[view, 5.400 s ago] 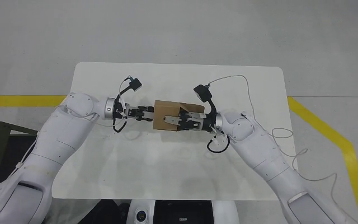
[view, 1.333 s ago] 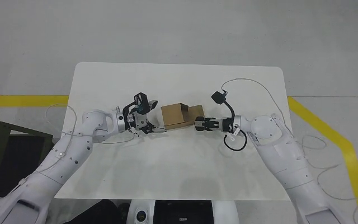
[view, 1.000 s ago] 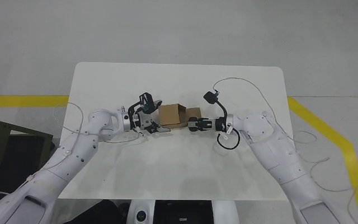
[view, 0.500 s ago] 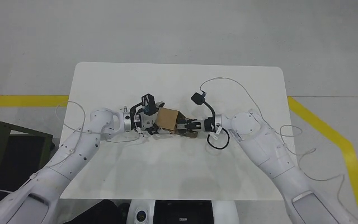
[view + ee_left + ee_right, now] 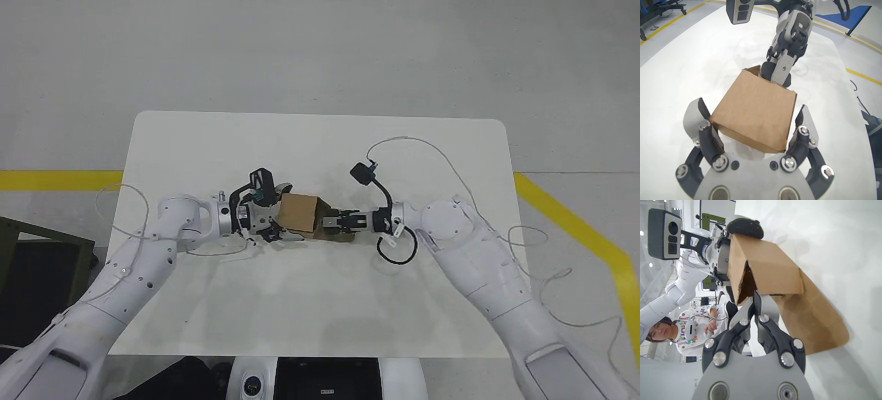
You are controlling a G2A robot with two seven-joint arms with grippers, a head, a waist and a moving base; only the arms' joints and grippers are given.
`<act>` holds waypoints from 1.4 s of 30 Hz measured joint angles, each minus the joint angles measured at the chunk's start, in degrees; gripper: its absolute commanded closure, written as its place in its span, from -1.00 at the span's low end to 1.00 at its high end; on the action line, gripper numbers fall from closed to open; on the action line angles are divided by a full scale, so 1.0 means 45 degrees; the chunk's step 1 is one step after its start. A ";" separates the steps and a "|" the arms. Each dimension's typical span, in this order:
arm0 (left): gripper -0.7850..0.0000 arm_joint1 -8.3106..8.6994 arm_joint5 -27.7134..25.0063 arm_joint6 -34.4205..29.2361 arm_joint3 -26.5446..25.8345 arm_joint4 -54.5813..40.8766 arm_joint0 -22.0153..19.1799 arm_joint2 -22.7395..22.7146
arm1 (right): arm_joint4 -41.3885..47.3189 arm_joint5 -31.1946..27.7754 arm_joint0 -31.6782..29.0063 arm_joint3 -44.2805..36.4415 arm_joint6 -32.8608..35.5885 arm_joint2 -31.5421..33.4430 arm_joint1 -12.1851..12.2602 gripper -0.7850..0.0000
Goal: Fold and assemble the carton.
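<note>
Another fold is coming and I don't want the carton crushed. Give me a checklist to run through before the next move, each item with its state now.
1. Hold by the left gripper, jaws open around the carton end: not ok.
2. Closure of the right gripper, jaws shut, tips at the carton's open end: ok.
3. Anything pinched in the right jaws: cannot tell.
4. Fold of the long flap: not ok, it sticks out unfolded.
5. Carton over the middle of the table, away from its edges: ok.
</note>
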 measured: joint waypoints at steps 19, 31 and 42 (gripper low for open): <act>-1.00 -0.0089 -0.0254 -0.0475 -0.0139 -0.0085 0.0280 -0.0516 | 0.0026 0.0085 0.0605 0.0463 0.0011 -0.0668 -0.0274 1.00; -1.00 -0.0176 -0.0419 -0.0642 -0.0152 -0.0103 0.0402 -0.0717 | 0.0878 -0.0243 0.0912 0.1235 -0.0350 -0.1623 -0.0803 1.00; -1.00 -0.0251 -0.0524 -0.0842 -0.0104 -0.0202 0.0514 -0.0890 | 0.1412 -0.0736 0.1281 0.1999 -0.0238 -0.1963 -0.1134 1.00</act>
